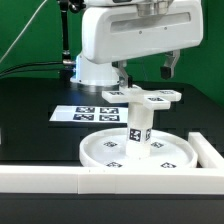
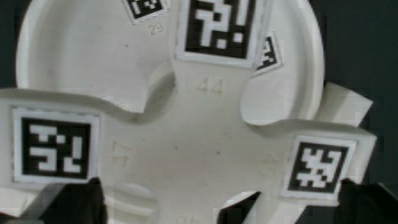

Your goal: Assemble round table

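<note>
- White plastic takes up the middle of the exterior view: the round disc (image 1: 108, 152) lies flat on the black desk (image 1: 30, 120), rim upward.
- Edges: the border wall (image 1: 60, 180) runs just beside the disc at its 6 o'clock and turns up past its 3 o'clock. Open desk lies at 9 o'clock. The marker board (image 1: 85, 113) lies at about 10 o'clock, apart from the rim.
- The post (image 1: 138, 128) stands upright near the disc's centre, its long axis vertical.
- The cross-shaped piece (image 1: 146, 97) sits level over the post's top, its arms reaching sideways well past the post.
- The tool (image 1: 144, 72) hangs at 12 o'clock, close above the cross. It is open.
- In the wrist view, the cross-shaped piece (image 2: 205, 110) fills about half the picture, seen flat-on from close.
- Black-and-white tags (image 2: 54, 145) sit on its arm ends, with rounded notches between the arms.
- Dark ground shows past the arm edges and the disc's rim, and two dark fingertips can be made out at the bottom left and bottom right.
</note>
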